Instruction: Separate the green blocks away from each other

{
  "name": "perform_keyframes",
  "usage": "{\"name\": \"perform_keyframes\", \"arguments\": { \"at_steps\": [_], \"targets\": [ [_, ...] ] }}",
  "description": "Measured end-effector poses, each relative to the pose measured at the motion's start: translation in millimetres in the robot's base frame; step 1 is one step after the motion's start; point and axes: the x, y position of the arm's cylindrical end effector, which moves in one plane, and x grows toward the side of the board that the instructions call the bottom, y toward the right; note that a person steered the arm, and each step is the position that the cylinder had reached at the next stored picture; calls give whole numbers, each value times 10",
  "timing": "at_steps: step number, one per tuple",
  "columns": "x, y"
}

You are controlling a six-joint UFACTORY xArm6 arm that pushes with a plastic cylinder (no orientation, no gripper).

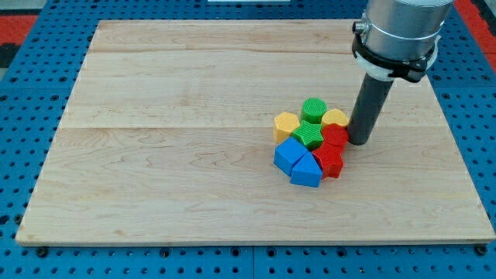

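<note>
Tip (pixel 359 141) right of touching green blocks (pixel 311 122)

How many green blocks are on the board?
2. The green cylinder sits at the cluster's top; the green star touches it just below, mid-cluster. None seems hidden.

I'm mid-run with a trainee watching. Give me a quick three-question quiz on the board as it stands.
1. True or false: the two green blocks lie apart from each other.
2. My tip stands at which side of the cluster? A) the view's left B) the view's right C) the view's bottom
3. Which colours are the two blocks nearest the view's bottom?

Key:
1. False: the green cylinder and the green star-like block touch.
2. B, beside the yellow block and the red block.
3. Blue and red: the blue triangle and the red star.
</note>
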Motion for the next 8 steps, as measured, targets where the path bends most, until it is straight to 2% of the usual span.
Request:
{"name": "perform_keyframes", "arguments": {
  "at_steps": [3,5,8],
  "targets": [
    [0,-4],
    [318,4],
    [208,-229]
  ]
}}
